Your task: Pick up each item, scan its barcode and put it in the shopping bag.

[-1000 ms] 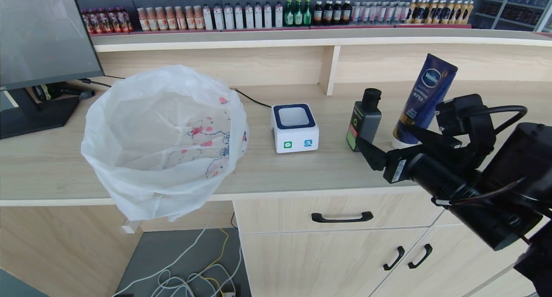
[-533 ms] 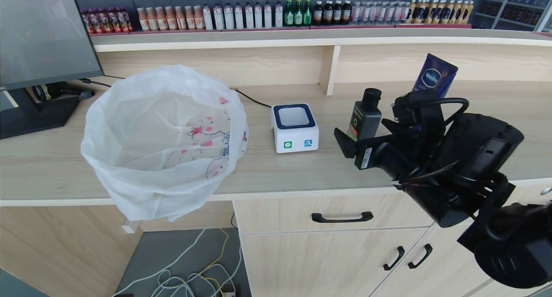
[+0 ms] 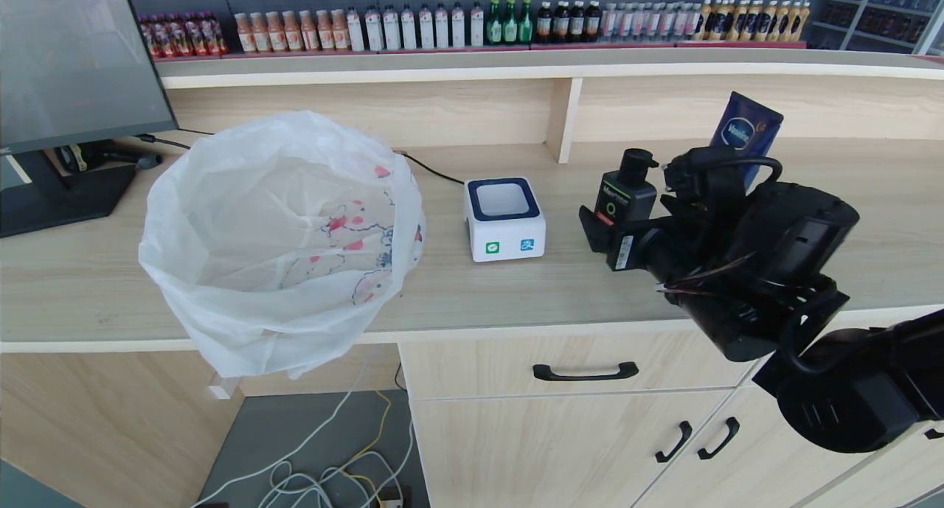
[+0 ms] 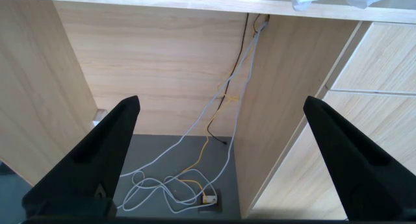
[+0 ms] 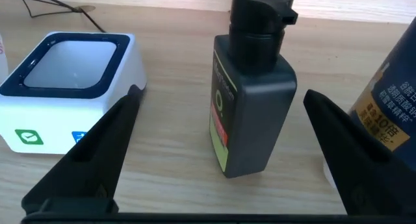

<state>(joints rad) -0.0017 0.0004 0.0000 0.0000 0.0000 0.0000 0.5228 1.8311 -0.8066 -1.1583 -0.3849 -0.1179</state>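
1. Grey-dark pump bottle [image 3: 623, 191] [image 5: 253, 113] with a black cap and a green and red label stands upright on the wooden worktop [image 3: 74, 287], just right of the barcode scanner [image 3: 504, 219] [image 5: 65, 87].
2. The right pincer [image 3: 627, 220] [image 5: 221, 100] is level with the bottle, also just right of the scanner. Its two fingers are spread wide, one on each side of the bottle.
3. In the right wrist view there is clear worktop between each finger and the bottle's sides. The pincer holds nothing and touches nothing.
4. A blue tube [image 3: 746, 128] [image 5: 390, 107] stands on its cap farther right of the scanner, beyond the bottle and close to the outer finger.
5. The white shopping bag [image 3: 280, 235], its mouth open, sits left of the scanner at the worktop's front edge.
6. The left pincer [image 4: 221, 104] hangs below the worktop, lower than the scanner, with its fingers wide apart and nothing between them. Under it, cables [image 4: 182, 185] lie on the floor.
7. A monitor [image 3: 66, 58] stands far left of the scanner, past the bag.
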